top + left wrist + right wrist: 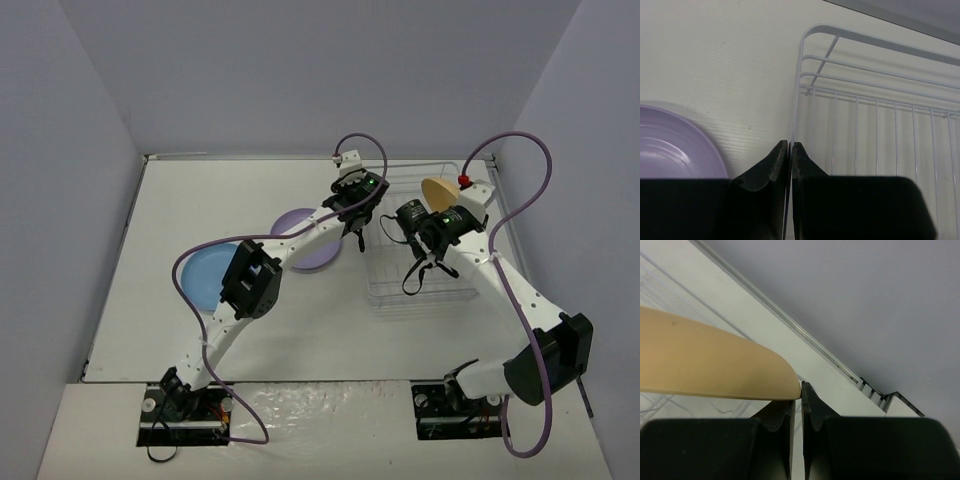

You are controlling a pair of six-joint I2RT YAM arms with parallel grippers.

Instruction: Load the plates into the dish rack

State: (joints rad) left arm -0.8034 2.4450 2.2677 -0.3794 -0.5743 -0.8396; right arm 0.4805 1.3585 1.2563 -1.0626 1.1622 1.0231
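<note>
Nearest your wrist cameras are the claws themselves. The left claw [789,146] has its fingers closed on the rack's left edge wire, tips well above the surface. The right claw [799,392] is also closed. The orange-yellow plate's [705,360] rim sits at its fingertips, touching them, but whether it is held between the fingers I cannot tell.

The dish rack [420,302] stands on the right half of the surface. It is thin, see-through wire and probably light, so expect it to skid if you lean a plate hard against it. The orange-yellow plate is at the right claw, over the rack's far end.

Two plates lie flat outside the rack. The lavender plate [670,145] is just left of the rack, beside the left claw. The blue plate [205,275] lies further left, partly covered by the left arm in the overhead view.

Judge these plates as light, stiff and hard to break. Their matte finish should give fair grip, but a flat plate will likely slide on the smooth surface when nudged. Open the left claw and take the lavender plate by its raised rim on the rack side, one finger under the lip and one inside. Then tip it upright between the dividers.
</note>
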